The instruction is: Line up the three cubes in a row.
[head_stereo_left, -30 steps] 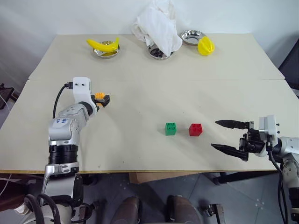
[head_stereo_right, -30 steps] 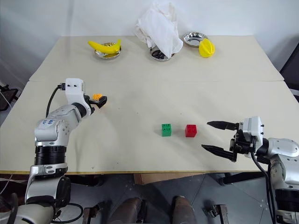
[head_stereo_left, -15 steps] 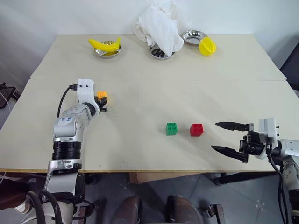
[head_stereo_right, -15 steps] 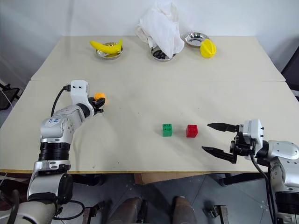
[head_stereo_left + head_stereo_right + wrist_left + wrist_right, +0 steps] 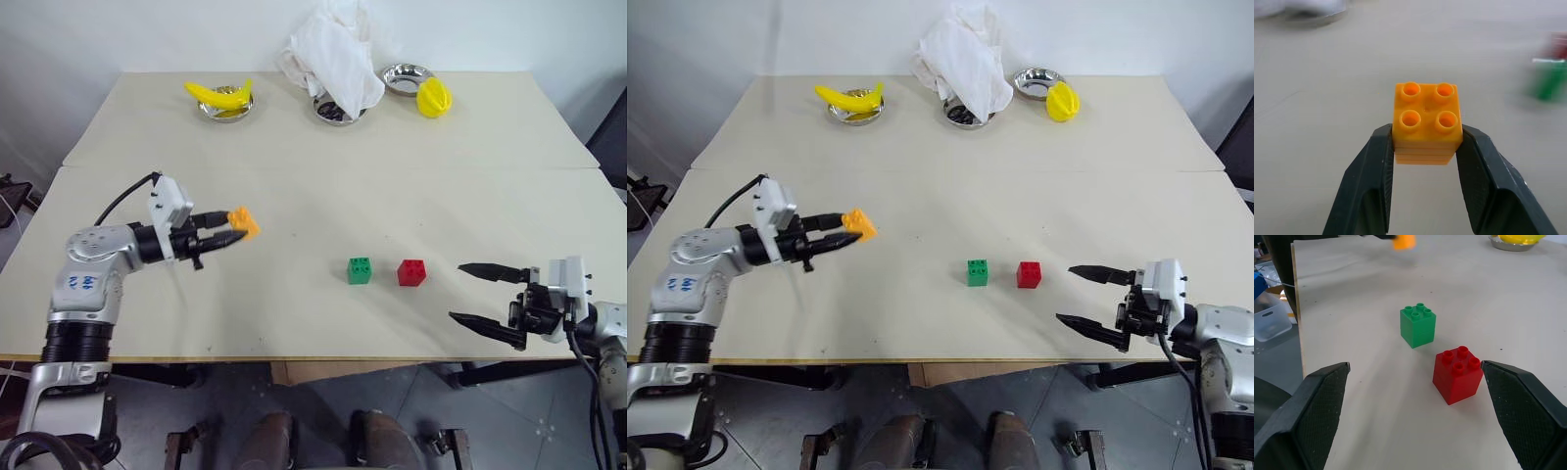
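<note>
Right gripper (image 5: 488, 299): near edge, jaws apart, empty.
Green studded plastic cube (image 5: 359, 270), red studded plastic cube (image 5: 410, 272): side by side mid-table, row begun.
Left gripper (image 5: 233, 229): clamped on orange studded plastic cube (image 5: 243, 221), apparently lifted for carrying to the row's left end.

This looks like a robot test room or lab rather than a home: a plain beige counter (image 5: 392, 186) made of two boards pushed together stands against a bare white wall (image 5: 98, 34), set with toy fruit in small steel bowls (image 5: 404, 76), and perhaps a plastic storage bin (image 5: 1271, 323) beside it.
</note>
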`<state>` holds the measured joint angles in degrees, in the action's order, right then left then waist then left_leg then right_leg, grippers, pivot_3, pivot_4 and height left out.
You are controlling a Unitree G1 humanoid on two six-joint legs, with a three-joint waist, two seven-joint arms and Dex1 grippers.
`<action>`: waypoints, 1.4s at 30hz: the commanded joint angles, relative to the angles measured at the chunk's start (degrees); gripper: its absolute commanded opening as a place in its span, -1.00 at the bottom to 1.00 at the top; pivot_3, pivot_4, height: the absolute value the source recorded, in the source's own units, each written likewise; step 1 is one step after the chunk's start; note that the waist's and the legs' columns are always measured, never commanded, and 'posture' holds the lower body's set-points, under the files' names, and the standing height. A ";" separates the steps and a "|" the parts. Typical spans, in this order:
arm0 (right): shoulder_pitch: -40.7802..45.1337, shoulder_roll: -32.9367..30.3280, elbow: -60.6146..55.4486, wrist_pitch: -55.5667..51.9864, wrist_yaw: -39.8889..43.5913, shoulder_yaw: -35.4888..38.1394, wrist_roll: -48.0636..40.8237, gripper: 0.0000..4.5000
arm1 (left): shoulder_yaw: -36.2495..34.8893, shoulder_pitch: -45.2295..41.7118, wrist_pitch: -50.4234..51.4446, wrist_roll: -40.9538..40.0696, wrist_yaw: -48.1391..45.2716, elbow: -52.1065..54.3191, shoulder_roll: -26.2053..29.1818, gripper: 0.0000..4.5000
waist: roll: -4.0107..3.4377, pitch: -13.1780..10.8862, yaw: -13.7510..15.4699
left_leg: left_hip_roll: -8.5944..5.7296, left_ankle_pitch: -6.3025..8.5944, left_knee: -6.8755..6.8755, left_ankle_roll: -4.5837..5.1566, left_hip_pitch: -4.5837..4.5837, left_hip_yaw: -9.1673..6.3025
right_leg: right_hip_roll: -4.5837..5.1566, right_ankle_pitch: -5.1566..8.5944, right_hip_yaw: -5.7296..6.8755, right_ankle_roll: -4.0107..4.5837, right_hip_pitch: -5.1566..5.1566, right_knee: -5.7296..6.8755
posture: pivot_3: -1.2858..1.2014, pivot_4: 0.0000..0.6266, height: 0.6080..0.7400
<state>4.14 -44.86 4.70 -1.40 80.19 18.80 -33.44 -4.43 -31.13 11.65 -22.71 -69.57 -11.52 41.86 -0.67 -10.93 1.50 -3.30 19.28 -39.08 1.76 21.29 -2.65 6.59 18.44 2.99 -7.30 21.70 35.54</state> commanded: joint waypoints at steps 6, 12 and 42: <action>-4.10 -1.68 -5.41 -2.03 -0.87 4.02 -2.16 1.00 | 11.40 -4.69 -10.80 8.34 -8.15 -5.44 -4.07 -0.35 | -0.02 0.01 0.00 | -0.01 0.00 0.00 0.04 -0.04 -0.01 | -0.02 0.00 0.00 0.00 -0.09 -0.01 | 0.03 -0.52 1.00; -6.89 -1.54 -8.75 -3.49 -1.98 4.90 -2.93 1.00 | 15.22 -9.54 -14.90 15.21 -3.46 -14.27 -8.83 -0.35 | 0.00 0.00 -0.08 | 0.00 -0.01 0.02 0.06 0.00 0.02 | -0.08 0.00 0.02 -0.01 -0.05 0.12 | 0.03 -0.52 1.00; -7.15 -0.53 -9.35 -3.48 -3.16 4.28 -2.89 1.00 | 12.47 -13.36 -19.14 16.02 -0.58 -23.79 -11.56 0.99 | 0.01 0.00 0.07 | -0.02 -0.04 -0.03 0.10 -0.01 0.01 | -0.05 -0.01 0.02 -0.03 -0.06 0.19 | 0.03 -0.52 1.00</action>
<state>-3.18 -45.61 -4.27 -5.31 76.75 22.64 -35.41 9.23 -43.59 -6.51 -6.41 -70.61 -35.12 30.26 -0.66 -10.94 1.57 -3.32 19.24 -39.11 1.85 21.28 -2.64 6.54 18.43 3.01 -7.33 21.65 35.73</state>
